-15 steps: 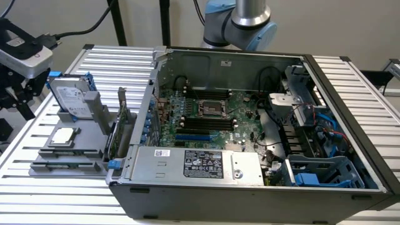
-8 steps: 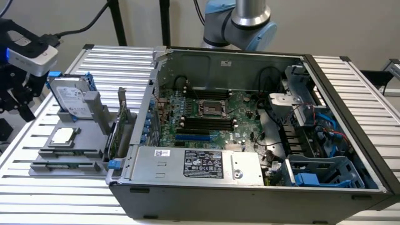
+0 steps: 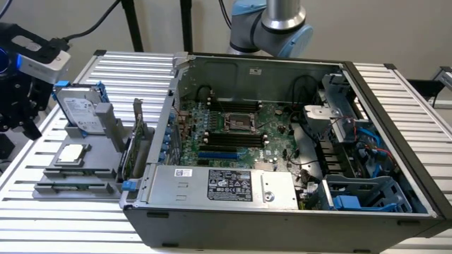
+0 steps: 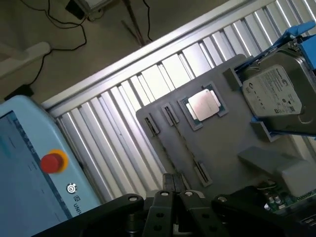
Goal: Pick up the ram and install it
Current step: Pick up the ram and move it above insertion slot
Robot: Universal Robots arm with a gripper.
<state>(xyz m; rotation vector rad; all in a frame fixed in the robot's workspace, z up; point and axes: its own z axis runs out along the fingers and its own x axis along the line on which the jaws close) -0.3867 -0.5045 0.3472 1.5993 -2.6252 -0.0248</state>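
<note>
Two thin green ram sticks (image 3: 79,172) lie on edge in holders at the front of a grey parts tray (image 3: 92,159), left of the open computer case (image 3: 282,159). In the wrist view one ram stick (image 4: 185,145) shows as a thin line between two small holders. My gripper (image 3: 29,127) hangs over the far left end of the table, beside the tray and above it. In the wrist view its fingers (image 4: 167,183) meet with nothing between them, just short of the tray's edge. The black memory slots (image 3: 233,139) sit on the motherboard inside the case.
The tray also holds a hard drive (image 4: 274,96), a processor chip (image 4: 202,103) and an upright expansion card (image 3: 135,143). A teach pendant with a red stop button (image 4: 53,162) lies beside the slatted table (image 4: 118,113). The arm's base (image 3: 279,24) stands behind the case.
</note>
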